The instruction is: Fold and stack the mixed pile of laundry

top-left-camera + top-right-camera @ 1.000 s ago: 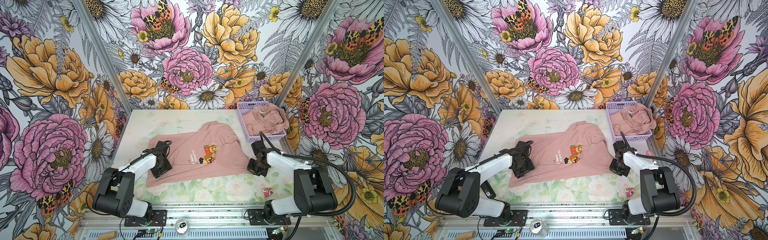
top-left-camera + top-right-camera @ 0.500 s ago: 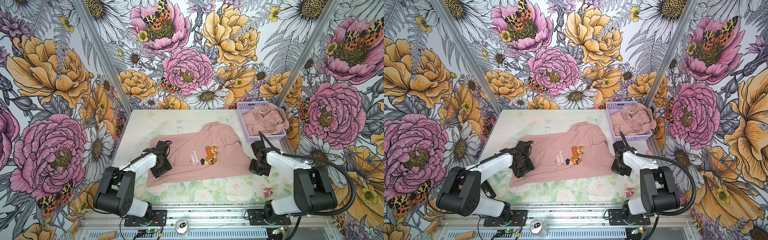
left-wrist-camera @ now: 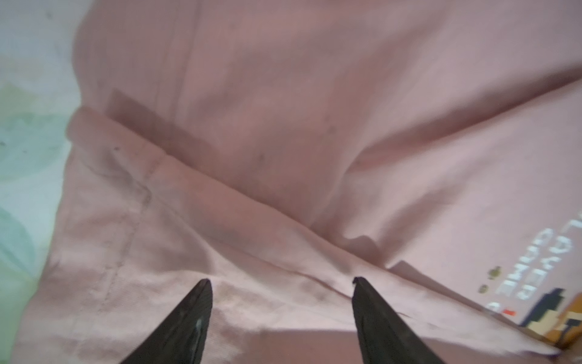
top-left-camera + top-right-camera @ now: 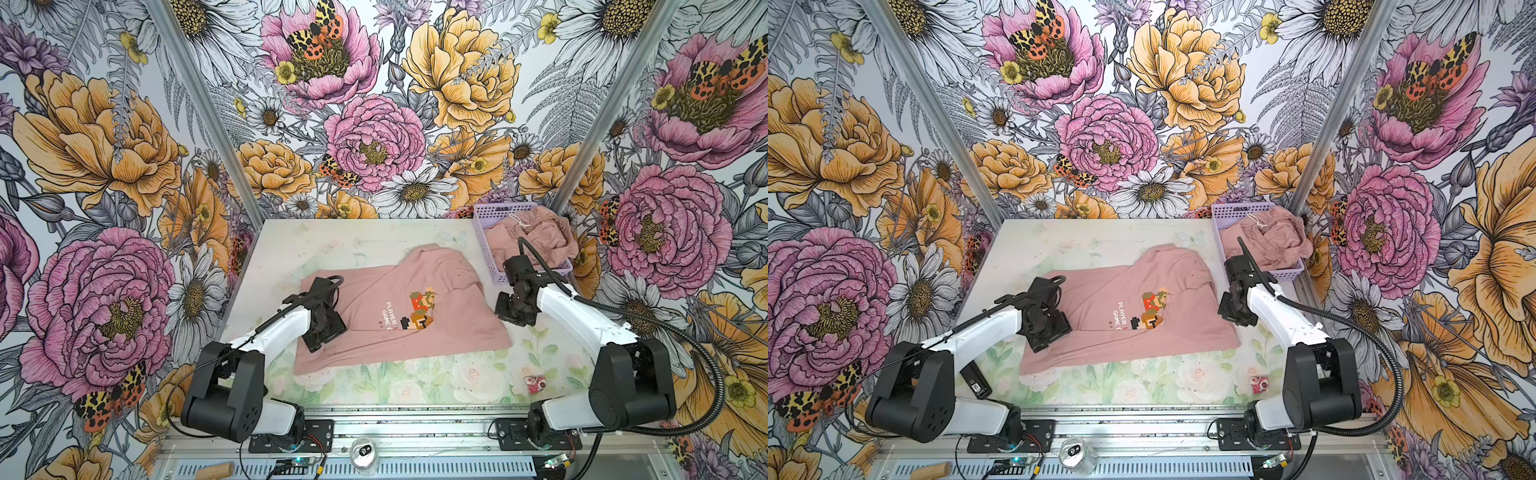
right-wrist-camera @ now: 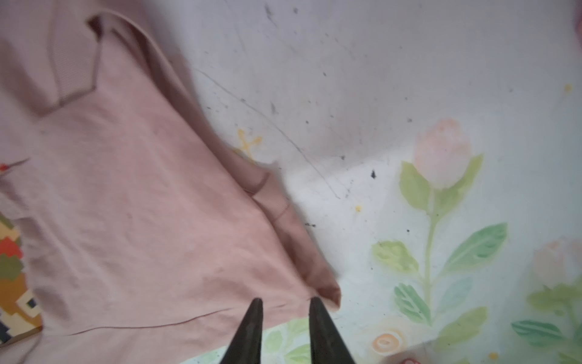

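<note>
1. The T-shirt (image 4: 374, 291) lies spread across the middle of the desk (image 4: 353, 241). Its pixel-character print sits a little toward 3 o'clock of the shirt's centre. A rumpled lobe of cloth sticks out at 1 o'clock, near the lilac basket (image 4: 484, 241).
2. The basket stands in the desk's 2 o'clock corner. It holds the drawstring piece (image 4: 536, 237), unfolded and heaped above the rim.
3. The left claw (image 3: 280, 280) is spread wide and holds nothing. It is low over the shirt's 8 o'clock part, above a raised crease.
4. The right claw (image 5: 285, 301) is parted only narrowly, with nothing seen between its tips. It sits at the shirt's 3 o'clock edge, just over a hem corner where a second layer peeks out.
5. Risk on the right: from so narrow a gap, a pinch may catch only the top layer or slip off the corner. The fold would then drag one ply and leave the other behind.
6. Risk on the left: a wide claw closing on that crease could gather extra cloth, bunch the shirt and skew the fold line.
7. Risk for both: uneven pulls would slide the whole shirt instead of folding it. That would probably push the 1 o'clock lobe against the basket.
8. The right arm's cable arcs close by the heaped garment, and a sweep toward 12 o'clock might snag it.
</note>
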Robot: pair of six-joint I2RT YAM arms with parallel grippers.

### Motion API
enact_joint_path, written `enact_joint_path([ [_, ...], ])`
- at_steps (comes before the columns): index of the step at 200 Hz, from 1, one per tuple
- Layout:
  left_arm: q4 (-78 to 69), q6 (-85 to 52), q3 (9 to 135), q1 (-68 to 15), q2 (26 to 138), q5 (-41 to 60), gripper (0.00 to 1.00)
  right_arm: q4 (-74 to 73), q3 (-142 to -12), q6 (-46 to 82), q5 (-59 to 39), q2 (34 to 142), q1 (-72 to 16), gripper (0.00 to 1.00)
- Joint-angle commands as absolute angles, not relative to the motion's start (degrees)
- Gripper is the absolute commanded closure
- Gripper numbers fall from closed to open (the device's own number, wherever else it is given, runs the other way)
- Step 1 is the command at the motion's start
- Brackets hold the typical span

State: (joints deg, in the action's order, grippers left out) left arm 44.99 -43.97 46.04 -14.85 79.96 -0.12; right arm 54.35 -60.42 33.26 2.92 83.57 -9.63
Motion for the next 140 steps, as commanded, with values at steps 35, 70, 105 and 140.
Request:
enact_joint_path([
  [35,41.53,-39.62,53.06,-14.34,87.32,0.35,0.25,47.84,-69.87,28.15,5.62,97.74,-13.14,0.67],
  [70,37.75,-37.50,52.65,-12.59,94.44,-0.36,0.26,42.32,-70.31,27.36,3.34,102.51,-11.65,0.67],
  [105,37.71,-36.10,55.53,-12.96,98.48,-2.63,0.28,41.85,-68.65,27.69,1.88,101.93,-11.80,0.66],
  [140,39.63,-34.97,56.45,-10.73,101.05,-2.40,0.33,42.00,-66.04,27.65,0.52,99.10,-11.07,0.66],
])
